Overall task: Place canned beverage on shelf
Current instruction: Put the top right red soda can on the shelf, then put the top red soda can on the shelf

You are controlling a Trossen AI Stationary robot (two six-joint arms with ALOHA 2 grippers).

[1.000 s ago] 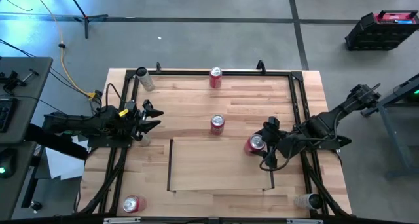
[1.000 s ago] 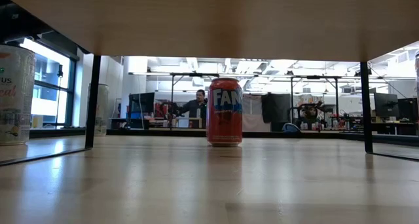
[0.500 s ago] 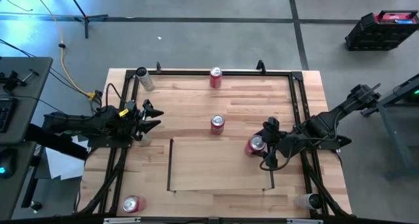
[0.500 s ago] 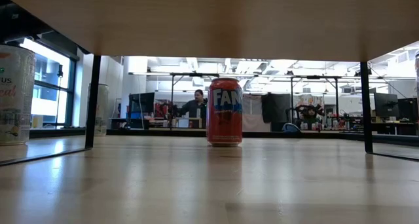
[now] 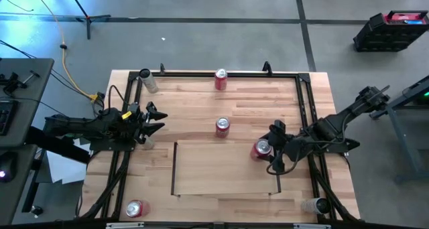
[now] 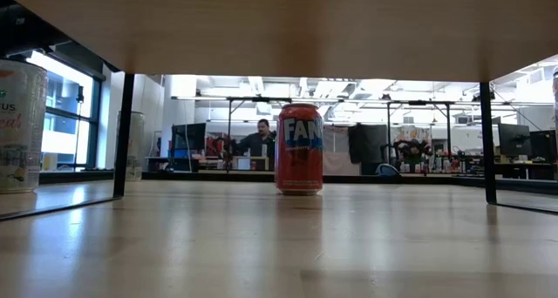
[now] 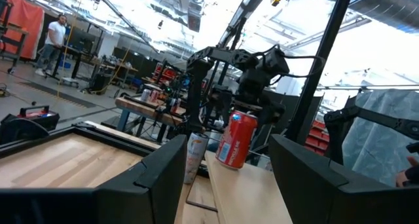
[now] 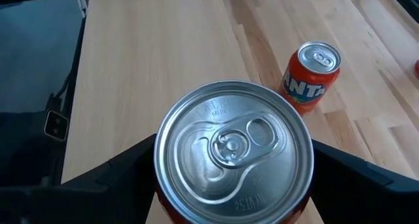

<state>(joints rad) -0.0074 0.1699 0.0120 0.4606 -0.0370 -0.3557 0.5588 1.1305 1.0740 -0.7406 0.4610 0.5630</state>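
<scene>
**Red can held at the shelf's edge**

Red and silver, the can (image 8: 234,152) sits between the two fingers of our right hand (image 5: 268,150). We pinch it by its sides, and it stands upright. In the high view it is at the right end of the shelf (image 5: 224,169), right by the dark rail there. We cannot tell if it touches the wood.

The shelf is a flat, pale wood panel raised above the tabletop (image 5: 194,105) on thin dark legs.

Our left hand (image 5: 153,118) waits over the left side of the tabletop, well apart from the shelf. Its fingers are spread and hold nothing.

An orange can (image 5: 222,126) stands just beyond the shelf's far side. Another red can (image 5: 220,79) stands near the far edge. One more red can (image 5: 134,208) stands near the front left corner.
</scene>
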